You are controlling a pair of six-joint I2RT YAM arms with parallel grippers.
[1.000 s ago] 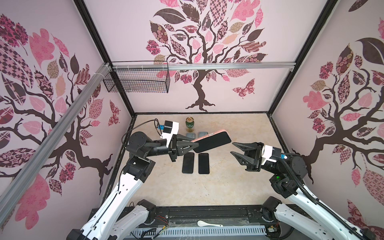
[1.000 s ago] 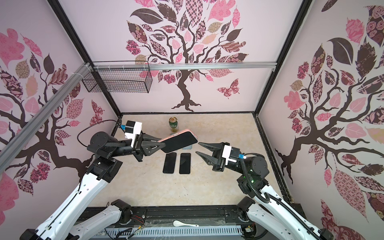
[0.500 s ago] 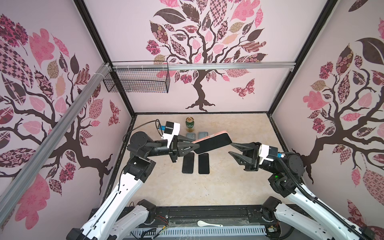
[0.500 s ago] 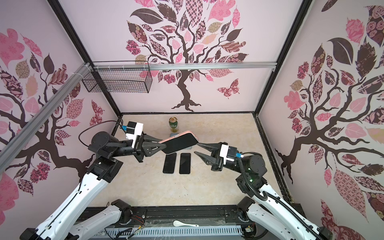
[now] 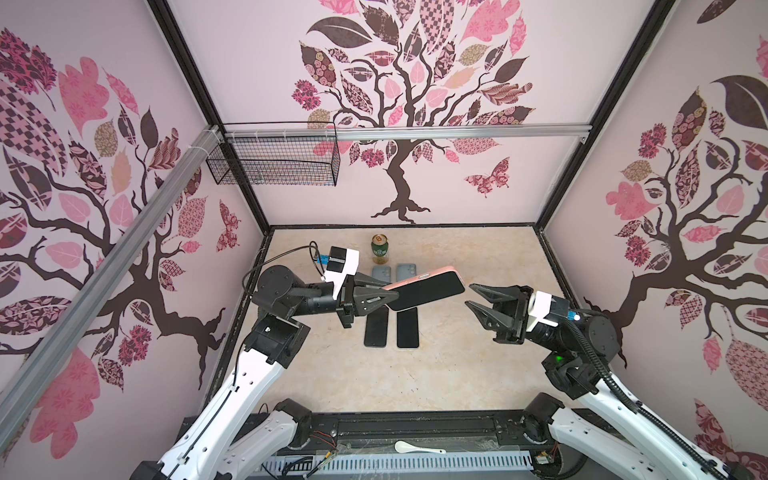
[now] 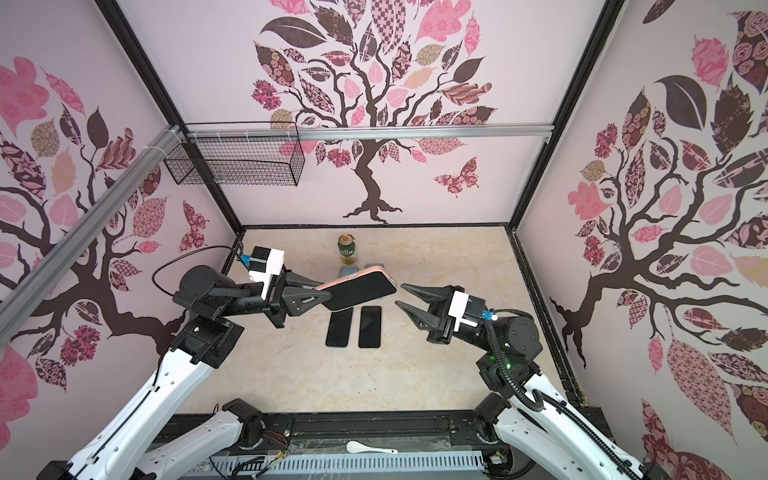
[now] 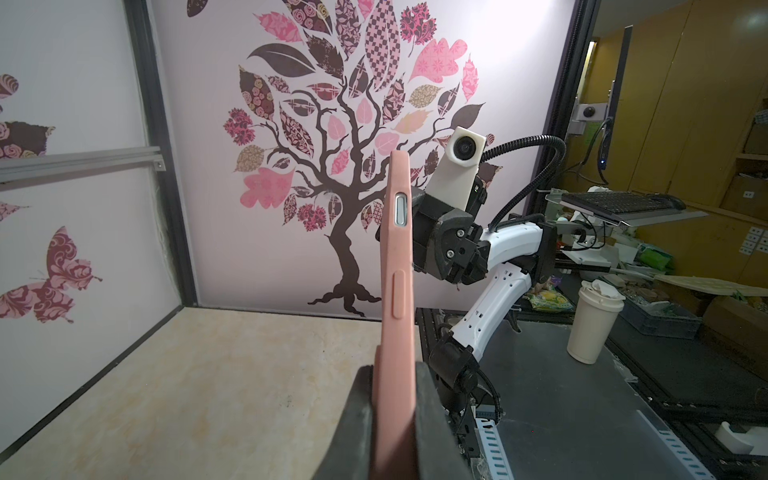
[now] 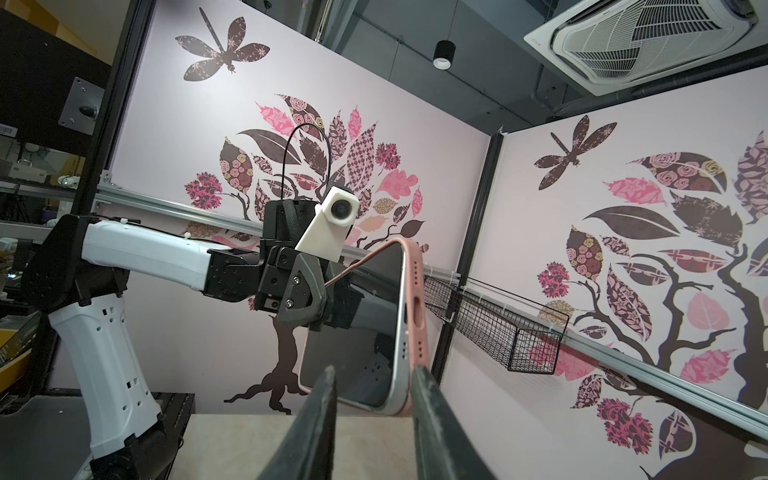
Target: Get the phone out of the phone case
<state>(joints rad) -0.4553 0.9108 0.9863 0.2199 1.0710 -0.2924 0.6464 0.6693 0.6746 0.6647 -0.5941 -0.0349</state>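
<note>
Left arm (image 5: pixel 249 386) and right arm (image 5: pixel 598 399) are both up off the table (image 5: pixel 457 382), facing each other across the middle. There's hardly any change this last second: the free end of the phone (image 5: pixel 430 291) is still about level with the upper finger of the right gripper (image 5: pixel 468 294), and those jaws are as open as before. They stand spread with nothing between them. In both top views the tips stop just short of the phone's end, with no contact I can see. The left gripper (image 5: pixel 392 296) is pinching the other end in mid-air, one finger on the screen and one on the back of the pink phone case (image 7: pixel 397 291). The phone sits fully in the case, so I judge nothing is freed yet. We're lined up for the second grip, no more.

Around us, a wire basket (image 5: pixel 274 164) hangs on the rail at the back, out of play. Directly under the held phone lie two bare black phones (image 5: pixel 376 328), side by side, and a slip would land on them. Behind those are two grey slabs (image 5: pixel 381 272), cases or face-down phones, I can't tell. A green drink can (image 5: pixel 380 249) stands upright beyond, well clear. There's a white spoon (image 5: pixel 417 448) on the front rail. My worry is that the left pinch clamps screen to case, so any peel should start at the free end.
</note>
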